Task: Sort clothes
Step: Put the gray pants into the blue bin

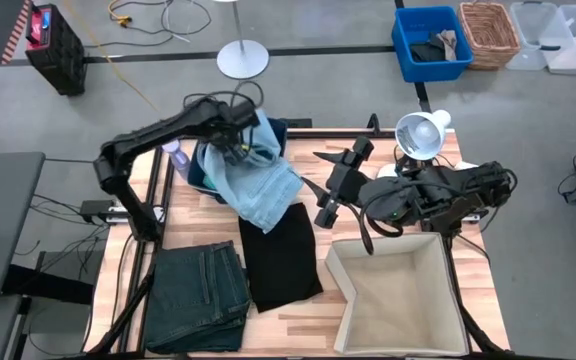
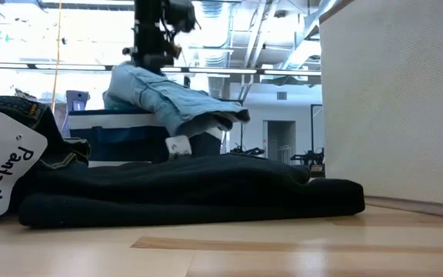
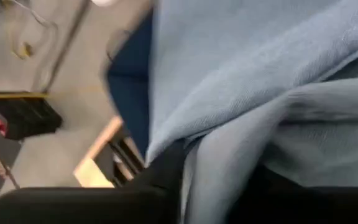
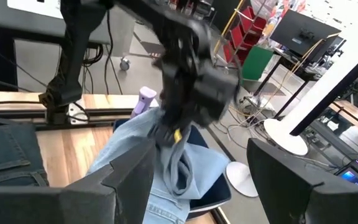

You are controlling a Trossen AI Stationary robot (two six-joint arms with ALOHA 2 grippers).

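Observation:
The light blue denim piece (image 1: 264,186) lies over the rim of the dark blue bin (image 1: 199,172) at the table's far left, and its lower end hangs in the air above the black shirt (image 1: 280,250). My left gripper (image 1: 236,143) is above the bin, shut on the denim. The black shirt lies flat mid-table. The dark green-grey jeans (image 1: 198,295) lie folded at the near left. My right gripper (image 1: 320,187) is open and empty, to the right of the denim, above the table. A bit of a teal-green item shows in the bin, under the denim. My left gripper holds the denim piece by a bunched part of its upper end (image 4: 169,146), over the bin, coming from above with the fingers pointing down. Several folds gather at the fingers (image 3: 216,168). The denim hangs slack below the gripper and drapes over the bin's rim, clear of the table (image 2: 206,115).
The beige fabric box (image 1: 398,300) stands open at the near right. A white lamp (image 1: 423,132) stands at the far right and a purple bottle (image 1: 173,150) beside the bin. A paper tag (image 2: 6,173) lies on the jeans. More bins stand on the floor beyond the table.

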